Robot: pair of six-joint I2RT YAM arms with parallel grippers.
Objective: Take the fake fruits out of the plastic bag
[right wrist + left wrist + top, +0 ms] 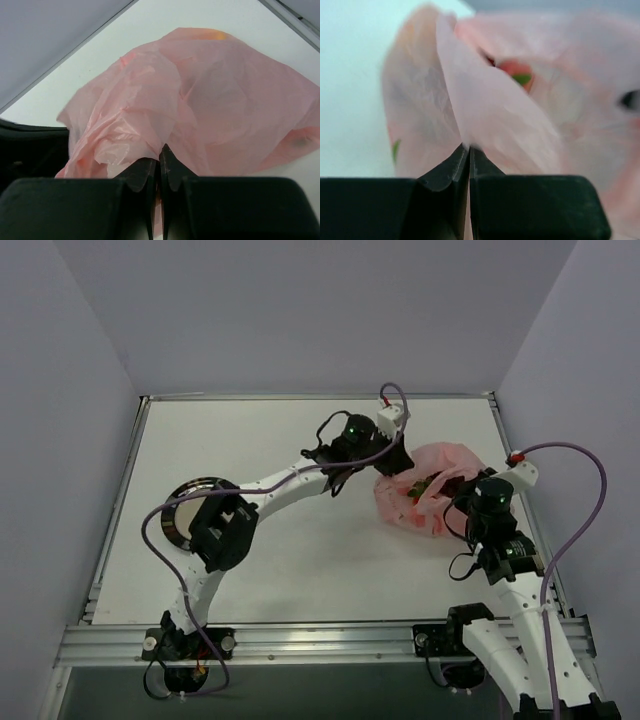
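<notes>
left gripper (469, 149) and right gripper (160, 151) pinch the crinkly pink plastic bag (220, 100).

We've got white arm links (285, 480), black joint housings (222, 528), purple cables (604, 483) looping free, a green light (352, 429) glowing on the left wrist, and matte black fingers (445, 172).

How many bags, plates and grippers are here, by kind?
bag: 1
plate: 1
grippers: 2, left gripper and right gripper, both shut on the bag
fruits: mostly hidden in the bag, not countable
Total: 4
</notes>
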